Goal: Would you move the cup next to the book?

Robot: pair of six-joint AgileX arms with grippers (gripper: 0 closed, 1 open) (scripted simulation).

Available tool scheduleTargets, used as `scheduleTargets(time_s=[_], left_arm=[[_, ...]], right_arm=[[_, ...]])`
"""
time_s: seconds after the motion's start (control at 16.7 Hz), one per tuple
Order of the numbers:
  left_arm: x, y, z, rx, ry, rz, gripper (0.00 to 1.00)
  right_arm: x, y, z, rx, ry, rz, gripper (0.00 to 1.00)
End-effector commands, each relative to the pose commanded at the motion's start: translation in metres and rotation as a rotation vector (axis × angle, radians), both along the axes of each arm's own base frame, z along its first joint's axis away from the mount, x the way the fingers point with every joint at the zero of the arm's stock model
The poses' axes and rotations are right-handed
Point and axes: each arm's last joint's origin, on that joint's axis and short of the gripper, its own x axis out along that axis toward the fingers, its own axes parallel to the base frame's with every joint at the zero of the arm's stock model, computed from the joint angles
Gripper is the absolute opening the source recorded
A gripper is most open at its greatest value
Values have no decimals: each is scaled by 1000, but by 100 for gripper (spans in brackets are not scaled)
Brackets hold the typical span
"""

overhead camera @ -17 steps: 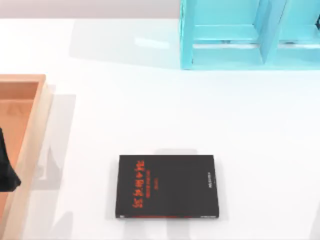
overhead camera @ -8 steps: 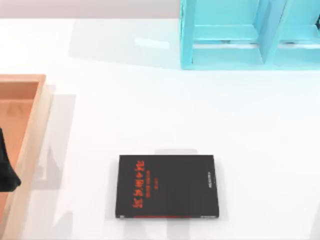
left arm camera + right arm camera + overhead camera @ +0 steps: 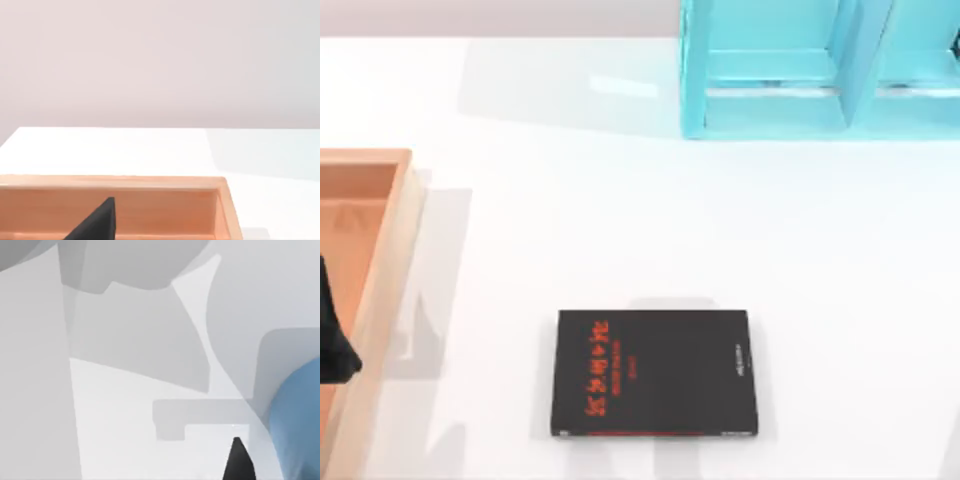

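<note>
Right end effector point(image 3: 239, 462) first: in the right wrist view a dark tip of it pokes up just beside the cup point(image 3: 297, 425), and honestly I can't tell whether it's spread, pressed together or pinching anything. Can't tell if it touches the cup either; they're very close, that's about it.

That cup is a plain blue rounded wall at the edge of the right wrist view, cut off by the frame, with pale worktop and soft grey shadows behind it. Where exactly it stands on the worktop relative to the book I can't work out from that view.

Over in the top view, the book point(image 3: 655, 372) lies flat on the white worktop point(image 3: 620, 220), near the bottom edge and roughly mid-width. Black cover, red-orange lettering toward its left side, small white print toward its right.

Going outward: a wooden tray point(image 3: 365, 220) sits at the left side of the worktop, well apart from the book. The left arm point(image 3: 330, 340) is parked over it, with the left end effector point(image 3: 95, 225) showing as a dark wedge above the tray's inside. Again, no way to tell its state. At the back right stands a big turquoise shelf unit point(image 3: 770, 100), well apart from the book.
</note>
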Motion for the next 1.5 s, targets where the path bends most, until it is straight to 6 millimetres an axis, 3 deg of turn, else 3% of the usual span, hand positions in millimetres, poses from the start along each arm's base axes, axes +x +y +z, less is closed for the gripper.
scheduleTargets(time_s=[0.12,0.66,1.14,1.5], left_arm=[[0,0,0,0,0,0,100],[0,0,0,0,0,0,100],[0,0,0,0,0,0,100],[0,0,0,0,0,0,100]], right_arm=[[0,0,0,0,0,0,0],[0,0,1,-2,-2,2,0],[0,0,49,1,2,2,0],[2,0,50,3,4,-2,0]])
